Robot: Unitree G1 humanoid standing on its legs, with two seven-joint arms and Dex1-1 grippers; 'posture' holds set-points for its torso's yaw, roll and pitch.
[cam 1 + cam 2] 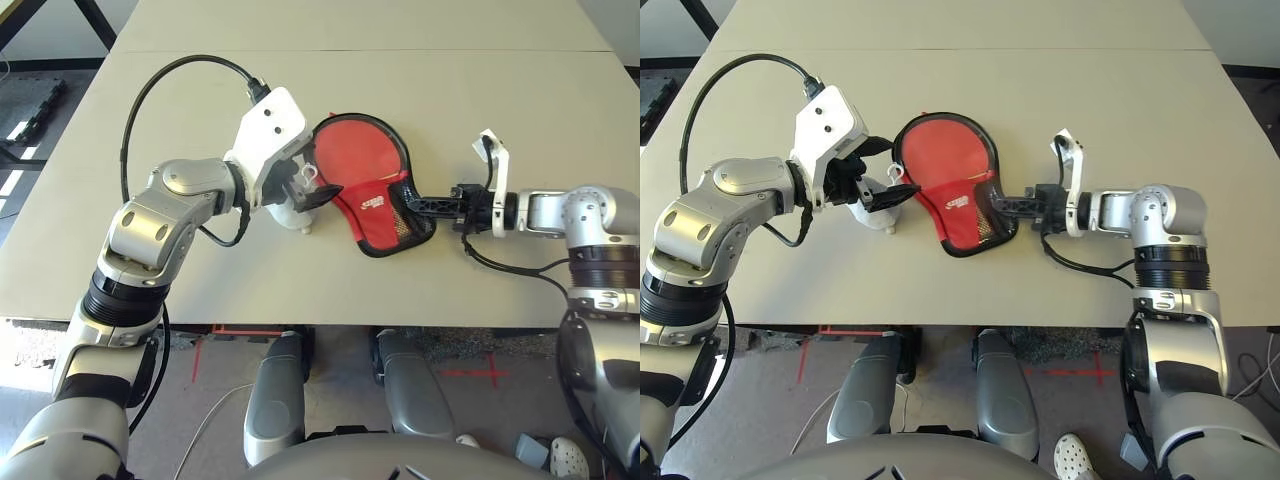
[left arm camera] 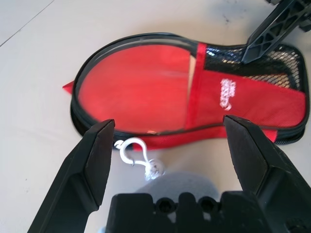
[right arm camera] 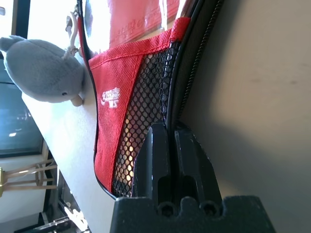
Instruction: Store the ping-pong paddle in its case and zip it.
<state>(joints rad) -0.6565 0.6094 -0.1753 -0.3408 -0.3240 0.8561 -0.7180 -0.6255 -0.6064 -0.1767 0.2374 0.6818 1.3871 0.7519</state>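
The right gripper has its two black fingers pressed together on the black zipper rim of the case — a flat, paddle-shaped fabric pouch, red with a white logo and a black mesh pocket, lying on the pale tabletop. The pinch sits at the mesh end, and whether the zipper pull itself is caught cannot be told. If only fabric is nipped, a pull would probably drag the whole case rather than run the zipper. The round red-faced ping-pong paddle shows through the clear panel, already inside. The left gripper hovers spread wide and empty beside the round end, just above a small grey-blue plush charm and its white hook — nothing steadies the case yet.
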